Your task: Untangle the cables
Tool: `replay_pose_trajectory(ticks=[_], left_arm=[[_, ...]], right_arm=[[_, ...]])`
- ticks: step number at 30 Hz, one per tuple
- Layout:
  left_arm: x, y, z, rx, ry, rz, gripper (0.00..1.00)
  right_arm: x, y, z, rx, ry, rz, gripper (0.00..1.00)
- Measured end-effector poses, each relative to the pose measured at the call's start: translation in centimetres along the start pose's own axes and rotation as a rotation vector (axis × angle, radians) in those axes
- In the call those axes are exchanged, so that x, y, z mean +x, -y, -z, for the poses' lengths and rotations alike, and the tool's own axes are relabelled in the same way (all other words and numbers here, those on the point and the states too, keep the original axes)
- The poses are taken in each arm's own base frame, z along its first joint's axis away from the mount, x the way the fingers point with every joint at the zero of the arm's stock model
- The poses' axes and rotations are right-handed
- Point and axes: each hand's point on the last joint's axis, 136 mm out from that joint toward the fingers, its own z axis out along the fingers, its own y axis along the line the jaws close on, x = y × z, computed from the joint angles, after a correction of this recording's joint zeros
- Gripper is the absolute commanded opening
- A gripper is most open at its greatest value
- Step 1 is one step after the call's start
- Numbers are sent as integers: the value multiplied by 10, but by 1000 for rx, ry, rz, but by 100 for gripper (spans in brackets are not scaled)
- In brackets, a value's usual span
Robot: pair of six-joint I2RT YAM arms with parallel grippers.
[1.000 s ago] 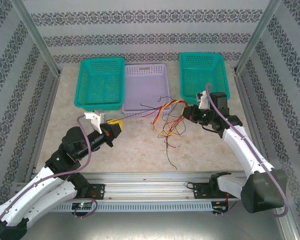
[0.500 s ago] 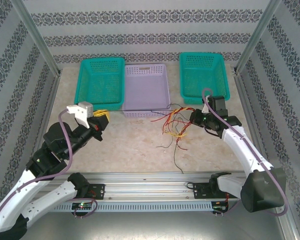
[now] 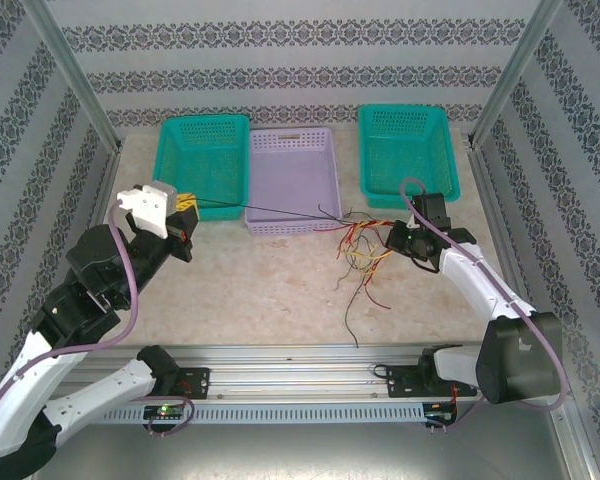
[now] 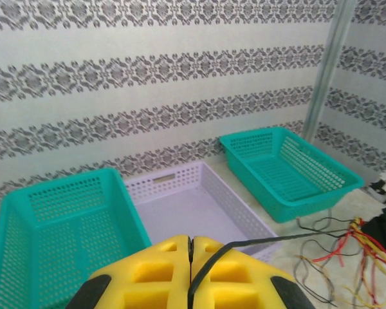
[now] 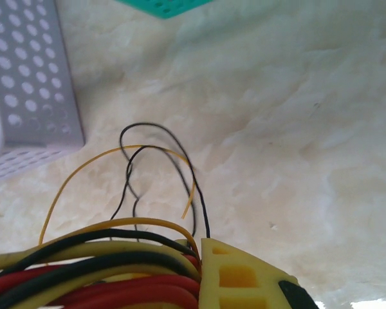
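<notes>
Left gripper (image 3: 187, 214): clenched on one black cable (image 3: 280, 212), which runs taut toward the bundle.
Right gripper (image 3: 391, 238): clenched on the cables (image 3: 363, 258).
Cables: loose ends spread on the table (image 3: 260, 295), just left of the right gripper.

No writing, label, brand, number or sign can be read anywhere in these views.
</notes>
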Motion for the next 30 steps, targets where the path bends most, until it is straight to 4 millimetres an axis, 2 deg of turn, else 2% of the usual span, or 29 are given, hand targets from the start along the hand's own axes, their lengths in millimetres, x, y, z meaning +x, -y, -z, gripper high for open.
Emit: replay_pose_trajectory(ticks=[4,8,11,13,16,21,27,30], left_arm=[[-10,-5,-3,-37,6,-45,0],[-10,-8,-5,-58,-17,-69,0],[-11,-8,-6,-60,-19,-57,0],[-11,-9,-6,-65,-17,-39,0],[-12,-9,-5,-62,2,8,0],[3,1,-16,-22,-18,66,0],[36,20,-46,29,-113,90,0],[51,28,-61,42,-158,91,0]], right_arm=[[-6,6,-3,39,30,1,0],[-7,3,-6,23,26,11,0],[-6,-3,-5,2,25,27,10],[-4,-7,-4,-4,22,42,29],[-4,-8,2,-7,35,57,40],[-5,-17,14,-67,68,71,50],[-3,-40,22,-195,77,92,58],[-1,-53,26,-242,71,113,59]])
